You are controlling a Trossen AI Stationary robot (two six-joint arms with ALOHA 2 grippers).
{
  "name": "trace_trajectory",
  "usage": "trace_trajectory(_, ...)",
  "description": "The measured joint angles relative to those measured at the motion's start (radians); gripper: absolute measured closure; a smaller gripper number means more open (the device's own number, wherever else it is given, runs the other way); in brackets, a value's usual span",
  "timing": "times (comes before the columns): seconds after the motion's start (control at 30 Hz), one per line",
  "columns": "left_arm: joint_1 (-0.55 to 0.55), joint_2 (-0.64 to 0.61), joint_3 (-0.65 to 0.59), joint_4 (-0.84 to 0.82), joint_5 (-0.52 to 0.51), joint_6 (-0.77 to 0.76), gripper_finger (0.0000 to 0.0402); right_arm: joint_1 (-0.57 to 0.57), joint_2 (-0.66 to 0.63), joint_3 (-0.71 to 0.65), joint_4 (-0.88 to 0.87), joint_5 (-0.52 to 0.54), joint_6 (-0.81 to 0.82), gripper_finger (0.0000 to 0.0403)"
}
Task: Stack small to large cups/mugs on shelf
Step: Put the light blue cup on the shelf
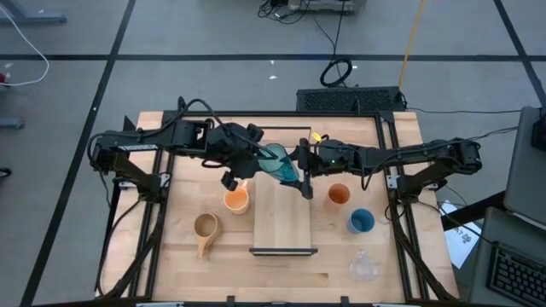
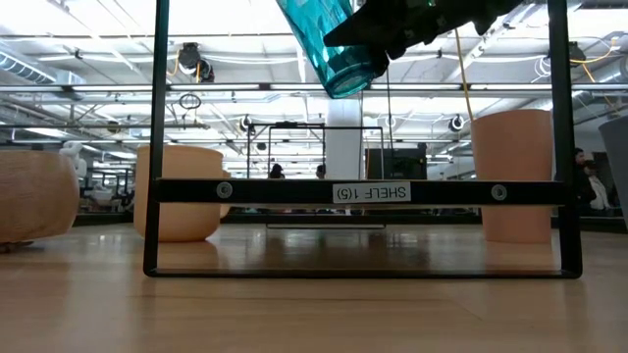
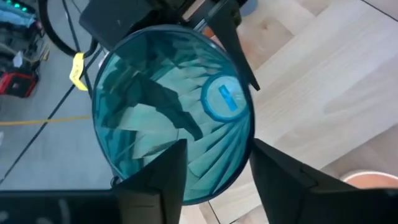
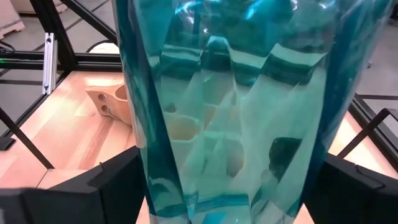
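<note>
Teal and translucent, the tall tumbler (image 1: 280,162) is hanging in the air above the far end of the shelf (image 1: 283,223), tilted, between the two arms that are meeting over the table's middle. The right gripper (image 1: 304,175) is clasping it: in the right wrist view its two dark fingers (image 4: 93,186) are lying against the ribbed teal wall on either side. The left gripper (image 1: 241,167) is sitting at the tumbler's mouth with its fingers (image 3: 163,180) parted, one on each side of the rim; whether they are touching the rim I cannot tell. From table height the tumbler's base is showing high over the shelf's dark end rail (image 2: 358,192), clear of the board. The other vessels are resting on the tabletop (image 1: 171,256) beside the shelf: the orange mug with pale handle (image 1: 236,199) and the tan handled mug (image 1: 205,228) on the left arm's side, the orange cup (image 1: 339,195), the blue cup (image 1: 361,221) and the tiny clear glass (image 1: 364,267) on the right arm's side.
</note>
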Motion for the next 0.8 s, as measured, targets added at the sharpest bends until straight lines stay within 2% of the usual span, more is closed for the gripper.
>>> trace_trajectory(0.33,0.0,-0.037,0.001,0.031,-0.012,-0.05,0.0213,-0.029,-0.001,-0.046,0.02,-0.007,-0.007,0.0064)
trace_trajectory(0.8,0.014,-0.055,0.002,0.016,-0.078,-0.234,0.0213,-0.093,-0.018,-0.186,0.229,-0.007,-0.095,0.0064)
